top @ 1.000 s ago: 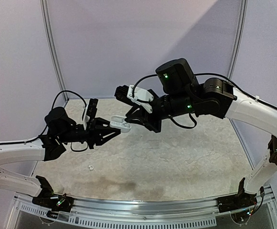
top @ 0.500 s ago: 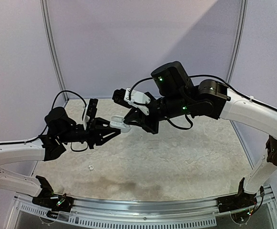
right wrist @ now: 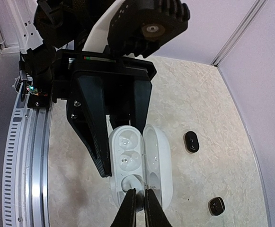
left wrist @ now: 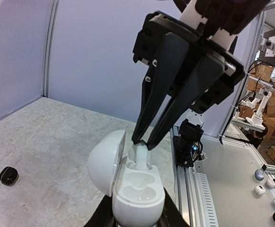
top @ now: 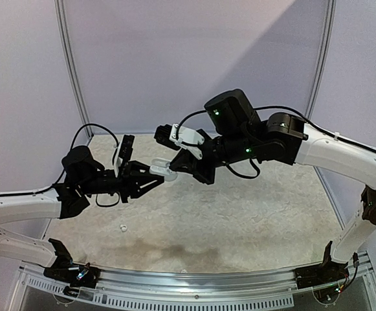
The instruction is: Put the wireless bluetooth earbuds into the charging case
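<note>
The top view is showing both arms meeting above the bench a little left of its middle, with a loose white earbud lying on the bench nearer the left arm's base. Only the wrist views are showing the contact itself. In the left wrist view the left gripper is clamping the open charging case by its two sides, the lid swinging open to the left. The right gripper is coming down from above with its jaws nearly together, pinching the tip of a white earbud in the case. That earbud is standing upright, its long axis pointing straight up into the jaws and its lower end sitting in the case's farther socket. A closed black earbud case is lying on the bench at far left. In the right wrist view the case's long axis is running in line with the left gripper's fingers, sockets facing the camera, and two closed black earbud cases are showing on the bench to the right.
</note>
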Controlling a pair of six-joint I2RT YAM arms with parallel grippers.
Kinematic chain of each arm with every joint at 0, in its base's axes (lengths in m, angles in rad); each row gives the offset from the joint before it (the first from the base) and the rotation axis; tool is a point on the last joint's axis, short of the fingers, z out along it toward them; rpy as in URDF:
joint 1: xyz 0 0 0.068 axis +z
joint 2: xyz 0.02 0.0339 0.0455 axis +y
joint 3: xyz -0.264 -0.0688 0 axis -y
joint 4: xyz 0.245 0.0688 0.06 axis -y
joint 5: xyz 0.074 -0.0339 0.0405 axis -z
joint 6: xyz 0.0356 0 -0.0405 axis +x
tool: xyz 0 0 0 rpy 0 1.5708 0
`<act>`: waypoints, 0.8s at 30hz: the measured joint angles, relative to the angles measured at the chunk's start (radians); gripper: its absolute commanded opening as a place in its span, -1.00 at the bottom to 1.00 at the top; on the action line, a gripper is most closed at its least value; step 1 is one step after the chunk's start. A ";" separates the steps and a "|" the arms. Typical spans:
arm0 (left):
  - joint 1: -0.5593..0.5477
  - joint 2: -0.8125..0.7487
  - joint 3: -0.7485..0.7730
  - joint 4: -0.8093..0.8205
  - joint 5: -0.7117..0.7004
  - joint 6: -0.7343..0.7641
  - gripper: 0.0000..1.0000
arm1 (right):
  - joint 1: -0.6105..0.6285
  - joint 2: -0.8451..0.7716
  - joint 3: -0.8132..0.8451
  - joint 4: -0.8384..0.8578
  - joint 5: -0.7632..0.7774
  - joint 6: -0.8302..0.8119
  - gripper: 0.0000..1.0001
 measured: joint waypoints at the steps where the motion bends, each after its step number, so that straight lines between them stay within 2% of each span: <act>1: 0.000 0.000 0.000 -0.002 -0.002 0.000 -1.00 | -0.002 0.000 -0.004 0.005 -0.005 0.002 -0.89; 14: 0.007 0.002 0.000 -0.013 -0.008 0.000 -1.00 | -0.008 -0.016 -0.057 0.064 -0.032 0.011 -0.86; 19: 0.008 0.002 0.000 -0.012 -0.006 0.008 -1.00 | -0.008 -0.016 -0.057 0.059 -0.033 0.005 -0.74; 24: 0.008 0.002 0.000 -0.018 0.008 0.054 -1.00 | -0.004 -0.016 -0.056 0.041 -0.033 0.000 -0.71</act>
